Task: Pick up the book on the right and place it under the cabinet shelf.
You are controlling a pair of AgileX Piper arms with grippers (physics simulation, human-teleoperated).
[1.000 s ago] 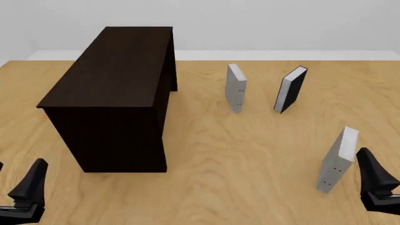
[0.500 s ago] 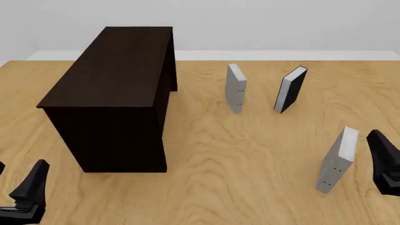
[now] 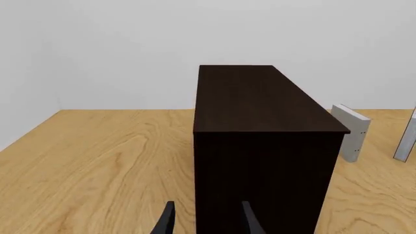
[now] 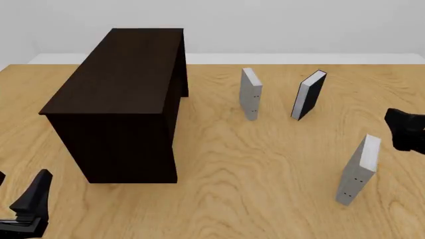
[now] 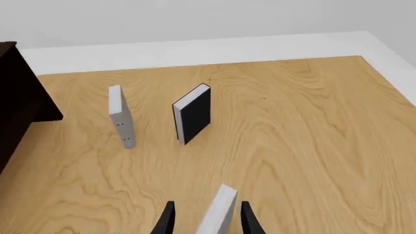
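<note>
Two fingers of the right gripper [image 5: 204, 222], jaws spread, are still short of the upright grey book [image 4: 358, 170] near the desk's [image 4: 252, 164] right edge, untouched; left gripper's [image 3: 204, 222] jaws likewise released.

Cabinet shelf [image 4: 126, 84] matt dark wood; table [image 4: 252, 164] smooth light woodgrain; book [image 4: 357, 171] matt grey

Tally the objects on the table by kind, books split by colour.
Grey books: 2, the book near the right gripper and the other grey book farther back.
Black books: 1, the black book.
Cabinets: 1, the cabinet shelf.
Total: 4.
</note>
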